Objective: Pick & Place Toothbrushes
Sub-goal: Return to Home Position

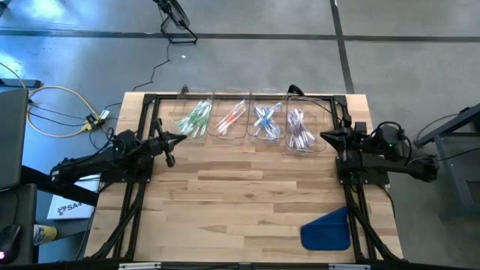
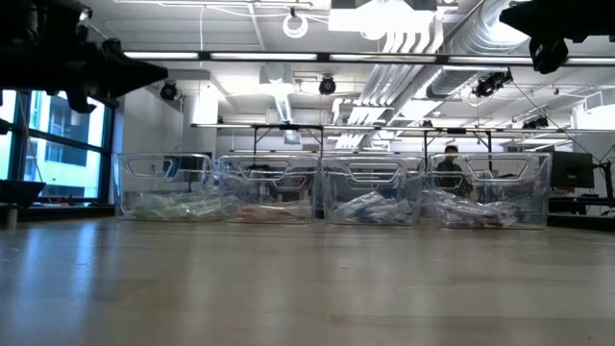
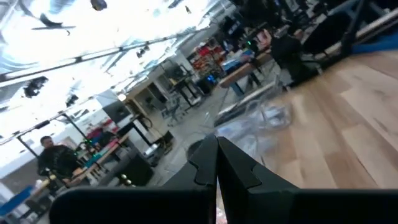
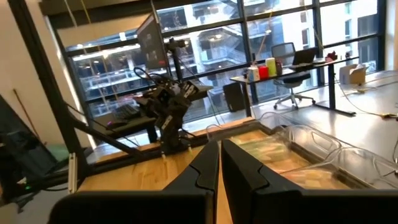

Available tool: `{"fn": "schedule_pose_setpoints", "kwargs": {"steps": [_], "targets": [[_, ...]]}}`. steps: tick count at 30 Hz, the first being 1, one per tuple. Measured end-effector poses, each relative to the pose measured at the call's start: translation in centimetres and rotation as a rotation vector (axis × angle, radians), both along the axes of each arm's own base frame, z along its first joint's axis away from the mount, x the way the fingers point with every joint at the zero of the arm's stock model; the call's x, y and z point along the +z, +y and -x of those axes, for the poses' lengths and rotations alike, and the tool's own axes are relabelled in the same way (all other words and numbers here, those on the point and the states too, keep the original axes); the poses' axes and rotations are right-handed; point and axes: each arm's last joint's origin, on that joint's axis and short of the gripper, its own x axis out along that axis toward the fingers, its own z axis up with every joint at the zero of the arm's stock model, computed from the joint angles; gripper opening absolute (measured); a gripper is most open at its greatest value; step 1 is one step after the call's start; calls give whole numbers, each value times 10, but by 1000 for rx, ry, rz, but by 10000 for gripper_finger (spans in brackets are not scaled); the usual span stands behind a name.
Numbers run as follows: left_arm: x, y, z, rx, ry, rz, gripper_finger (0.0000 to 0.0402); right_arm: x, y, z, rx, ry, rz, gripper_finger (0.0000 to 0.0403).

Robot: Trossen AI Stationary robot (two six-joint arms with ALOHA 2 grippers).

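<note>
Both arms sit pulled in at the table's sides, so I read this as the homing step with the job near done. The toothbrushes [image 1: 266, 120] lie inside the four clear bins [image 2: 370, 171] lined along the far edge of the table [image 1: 247, 202], sorted by colour: green, orange, blue, violet from left to right. I see no stray one on the wood. The left gripper [image 1: 176, 139] is pinched closed on nothing, near the front corner of the left bin [image 2: 144, 173]. The right gripper [image 1: 327, 136] is likewise closed and empty, its tip just beside the right bin [image 2: 524, 173]. That closeness is my main worry. If either arm swings inward or dips while folding home, a fingertip could clip a bin wall. These bins look light, so a knock could shove one out of line or toward the far edge and spill sorted brushes. The right side has less room, so I'd retract straight back before any rotation. Second risk: the violet pile looks heaped toward the near wall, and a jolt may tip a brush over the rim; I can't tell how high it really sits. The blue cloth [image 1: 328, 230] lies at the front right corner, well apart from the grippers, so I don't expect it to snag.
</note>
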Motion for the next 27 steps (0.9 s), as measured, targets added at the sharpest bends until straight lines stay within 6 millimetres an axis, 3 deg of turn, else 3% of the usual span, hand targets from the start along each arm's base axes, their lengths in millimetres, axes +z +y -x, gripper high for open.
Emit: {"fn": "schedule_pose_setpoints", "kwargs": {"steps": [19, 27], "targets": [[-22, 1, -3, 9, 157, 14, 1, -3, -1, -3, -13, -2, 0, 12], [-22, 2, -3, 50, 149, 42, 1, -28, -2, -20, 13, -69, 71, 12]]}}
